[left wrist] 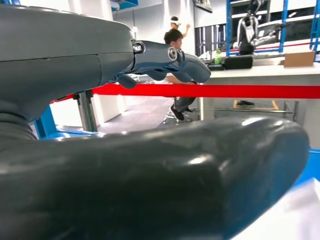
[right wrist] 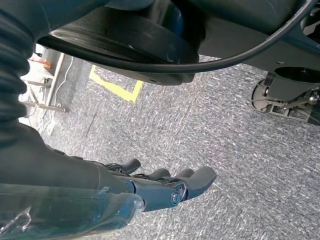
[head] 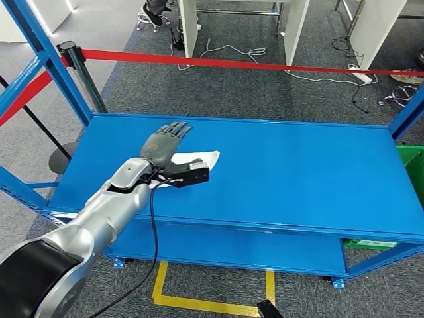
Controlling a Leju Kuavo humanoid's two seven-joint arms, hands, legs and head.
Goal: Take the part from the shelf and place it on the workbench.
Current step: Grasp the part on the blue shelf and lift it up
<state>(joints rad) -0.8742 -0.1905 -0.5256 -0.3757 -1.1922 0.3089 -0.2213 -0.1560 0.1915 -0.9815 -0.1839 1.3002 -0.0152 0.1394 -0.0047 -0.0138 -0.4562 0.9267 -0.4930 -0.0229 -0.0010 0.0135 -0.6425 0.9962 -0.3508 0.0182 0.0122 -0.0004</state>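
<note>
Left hand (head: 162,144) flat over white part (head: 203,159) on blue shelf (head: 300,179).

Right of the part (head: 192,161) the blue shelf (head: 310,179) lies bare; blue uprights (head: 48,56) flank its ends, a red tape (head: 250,64) runs behind it.

The wide blue painted metal shelf (head: 300,172) looks smooth with a soft shine. The flat white part (head: 200,159) near its left edge looks glossy. The left hand (head: 162,144) is grey matt plastic. The grey carpet floor (right wrist: 226,150) looks rough.
</note>
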